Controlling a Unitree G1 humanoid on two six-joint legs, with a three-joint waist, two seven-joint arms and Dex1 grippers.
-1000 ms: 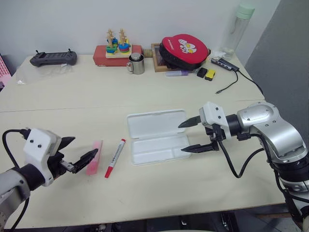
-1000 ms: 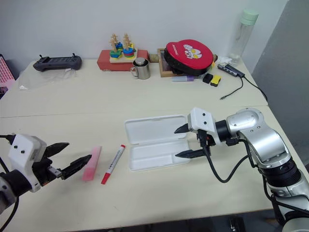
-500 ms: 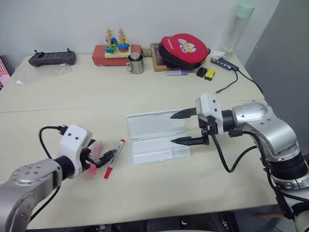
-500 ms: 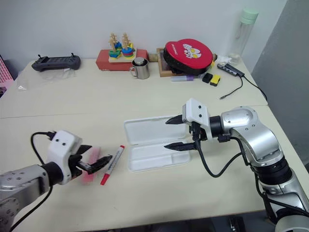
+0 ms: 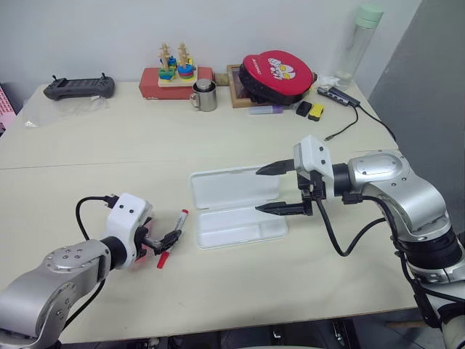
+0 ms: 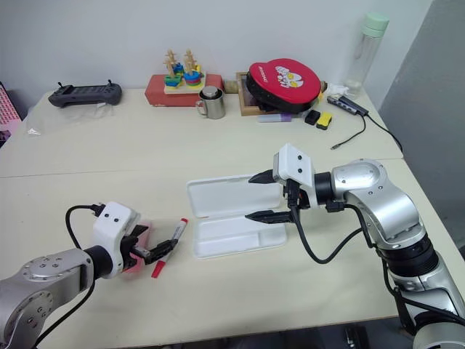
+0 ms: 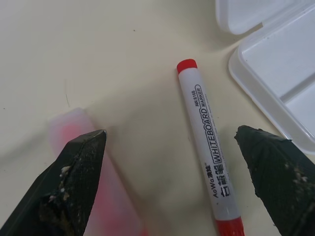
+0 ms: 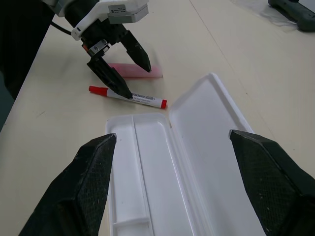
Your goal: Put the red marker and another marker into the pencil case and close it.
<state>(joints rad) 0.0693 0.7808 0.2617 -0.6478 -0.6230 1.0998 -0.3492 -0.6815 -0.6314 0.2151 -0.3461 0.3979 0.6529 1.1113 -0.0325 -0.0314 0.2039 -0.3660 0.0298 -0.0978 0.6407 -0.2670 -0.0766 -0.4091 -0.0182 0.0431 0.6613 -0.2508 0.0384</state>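
Two pens at lower left of the left eye view, straddled by the spread, empty fingers of the left gripper [image 5: 161, 241]. Red marker [image 7: 208, 147] just ahead of that gripper and nearer one fingertip, long axis running roughly along the pointing direction, one red end toward the white pencil case [image 5: 236, 206], the other back toward the gripper. Pink highlighter [image 7: 101, 187] parallel and just beside it, nearer the other fingertip [image 7: 74, 182], partly hidden by it. Judged: a grip across the slim barrel wants a shift toward the marker's side, else both pens fall between the fingers. Left arm plainly the nearer; no contact visible yet.

Legible along the marker barrel: "WHITEBOARD MARKER" and "AoWa", with smaller print too fine to read.

Centre of frame: pencil case open on the table, lid [image 8: 216, 142] folded flat beyond the divided tray [image 8: 140, 182], both empty, long axis across the frame. Right gripper [image 5: 279, 189] just right of centre, poised over the case's right end, fingers wide apart, grasping nothing; not touching the case.

Upper part of frame, well apart: steel mug [image 5: 205, 95], round red pouch [image 5: 277, 73] with a cartoon print, no wording readable.
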